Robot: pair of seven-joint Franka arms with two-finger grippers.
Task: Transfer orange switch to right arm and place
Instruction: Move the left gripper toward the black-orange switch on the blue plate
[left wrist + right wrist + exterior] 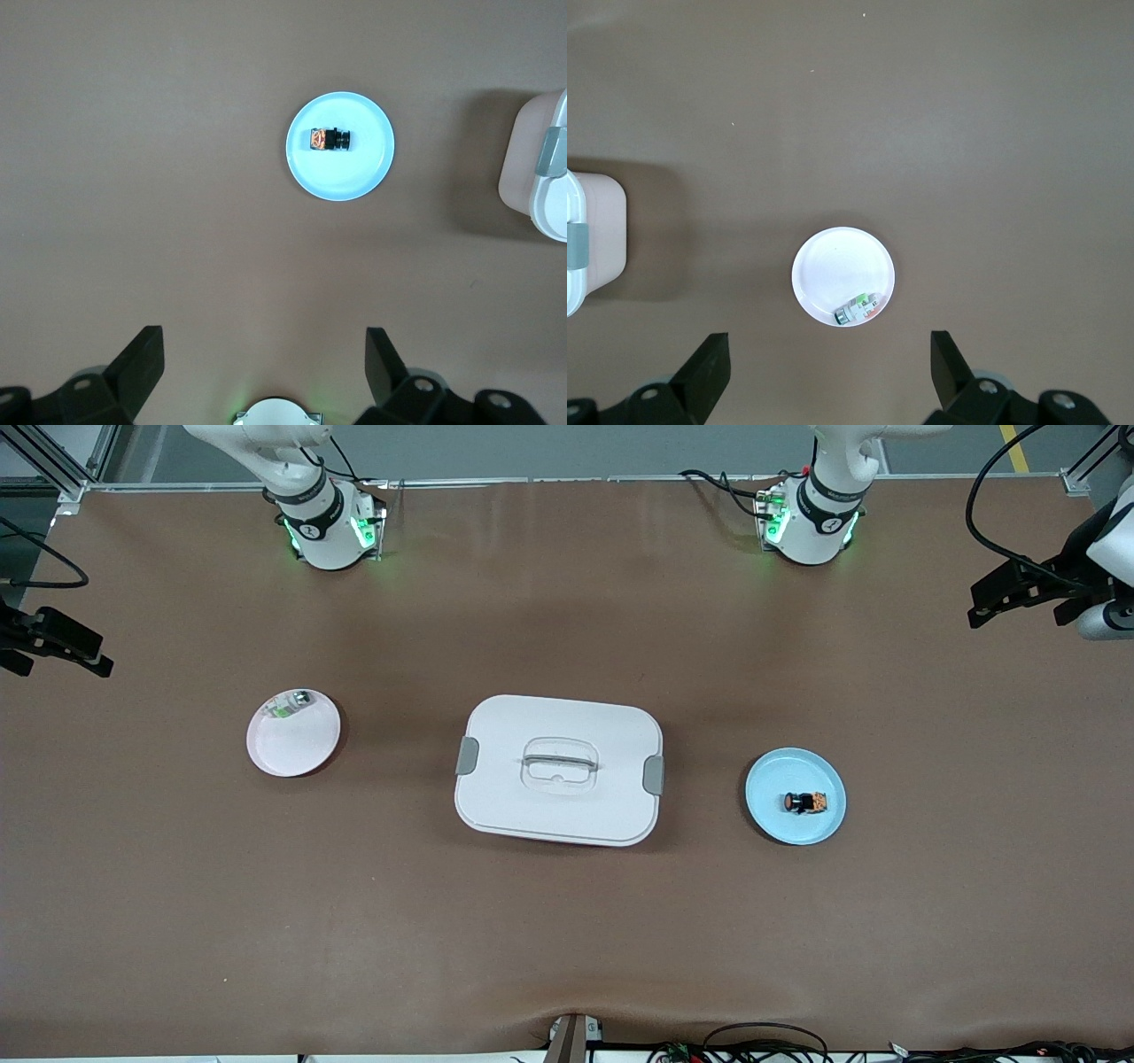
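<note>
Sitting between plates: lidded box (pixel 558 769); both arms waiting.

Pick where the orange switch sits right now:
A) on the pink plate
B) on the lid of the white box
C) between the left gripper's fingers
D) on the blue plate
D: the orange switch lies on the blue plate, toward the left arm's end of the table, with no gripper touching it.

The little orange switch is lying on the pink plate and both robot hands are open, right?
Not quite. The orange switch lies on the blue plate, as the front view shows. The pink plate holds a whitish-green part. Both end effectors, left and right, are open.
</note>
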